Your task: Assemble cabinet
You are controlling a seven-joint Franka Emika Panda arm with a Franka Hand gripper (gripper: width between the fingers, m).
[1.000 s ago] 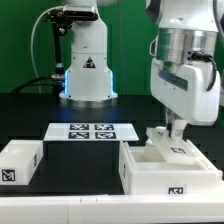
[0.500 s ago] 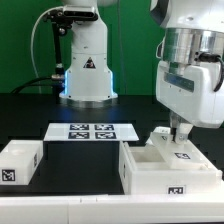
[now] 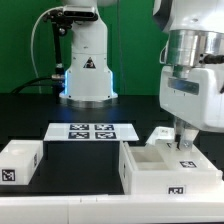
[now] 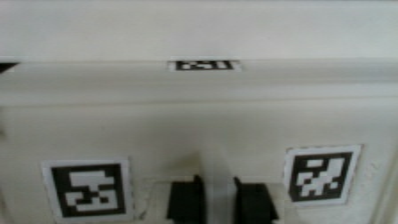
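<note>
The cabinet (image 3: pixel 160 172) rests on the black bench (image 3: pixel 30 112) at the exterior view's right, hollow side up. The claw (image 3: pixel 184 143), fingers drawn narrowly together, hangs at its far wall.

The exterior view's right side of the table (image 3: pixel 30 108) is taken up by the cabinet (image 3: pixel 165 172), whose hollow is left open from above only at its left. Its far wall is occupied by the closed gripper (image 3: pixel 183 144), and the space above is filled by the arm's white body. A small white block (image 3: pixel 160 134) is set just beyond the middle of the cabinet's far wall. Only a narrow black strip is left between the cabinet and the marker board (image 3: pixel 90 131). The near left is held by a tagged block (image 3: pixel 18 160), and bare table is offered between it and the cabinet. The far middle is blocked by the robot base (image 3: pixel 85 65).
</note>
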